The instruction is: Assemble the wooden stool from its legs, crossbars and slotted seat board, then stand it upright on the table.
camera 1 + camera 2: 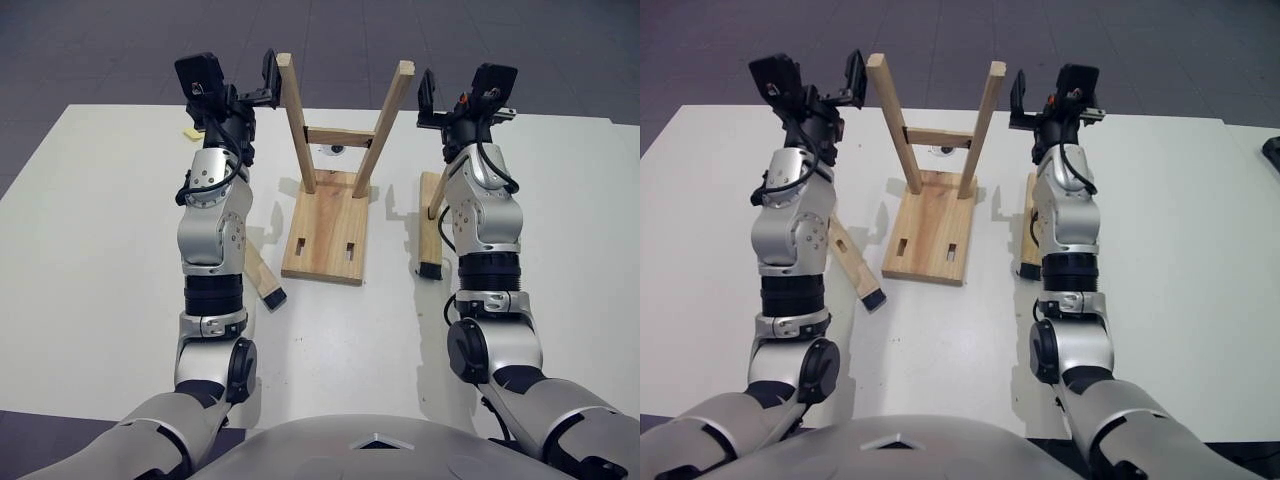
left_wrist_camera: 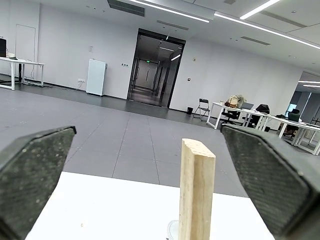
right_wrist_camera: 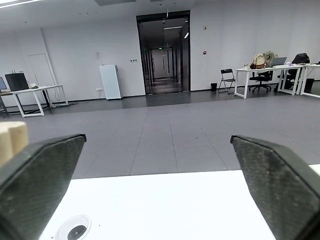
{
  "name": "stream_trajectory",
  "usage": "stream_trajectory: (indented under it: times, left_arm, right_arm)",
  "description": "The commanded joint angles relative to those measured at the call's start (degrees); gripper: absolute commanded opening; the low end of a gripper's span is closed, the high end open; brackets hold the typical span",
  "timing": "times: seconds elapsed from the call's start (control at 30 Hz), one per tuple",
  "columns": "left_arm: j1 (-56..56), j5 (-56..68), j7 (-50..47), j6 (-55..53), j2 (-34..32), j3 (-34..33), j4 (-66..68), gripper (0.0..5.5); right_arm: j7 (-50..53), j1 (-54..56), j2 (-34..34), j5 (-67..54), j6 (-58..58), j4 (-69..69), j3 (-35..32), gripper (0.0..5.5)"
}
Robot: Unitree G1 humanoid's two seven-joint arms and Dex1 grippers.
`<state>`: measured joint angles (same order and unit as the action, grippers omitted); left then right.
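Left eye view showed the pale slotted wooden seat board (image 1: 325, 235) flat on the white surface (image 1: 100, 220), with two upright wooden legs (image 1: 298, 120) and one crossbar (image 1: 340, 137) fitted at its 12 o'clock end. Two slots were empty. One loose leg (image 1: 262, 278) lay at 8 o'clock and a second loose leg (image 1: 431, 215) at 3 o'clock. Left jaws and right jaws were spread, holding nothing.
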<state>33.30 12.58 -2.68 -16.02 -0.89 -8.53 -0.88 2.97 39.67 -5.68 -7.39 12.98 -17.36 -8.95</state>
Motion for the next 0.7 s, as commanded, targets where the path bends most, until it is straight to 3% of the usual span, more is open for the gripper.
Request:
stream_trajectory:
  times: [0.03,0.27,0.47,0.7]
  left_arm:
    - [0.85,-0.19,-0.97,0.00,-1.14,-1.52,-0.18,5.40]
    - [1.68,0.11,-1.26,-0.13,-2.36,-3.15,-0.17,5.40]
    - [1.12,-0.02,-1.65,0.10,-2.21,-3.30,-0.38,5.40]
    - [0.32,-0.19,-2.31,0.46,-1.19,-2.76,-0.34,5.40]
  right_arm:
    - [-1.45,2.37,1.17,1.41,0.73,-2.70,2.97,5.39]
    - [-2.85,1.48,1.80,1.74,-0.24,-0.48,4.09,5.39]
    - [-0.09,1.67,-0.78,0.83,-0.67,0.63,-0.80,5.39]
    - [-0.04,1.58,-1.13,1.45,-1.70,0.35,-0.96,5.39]
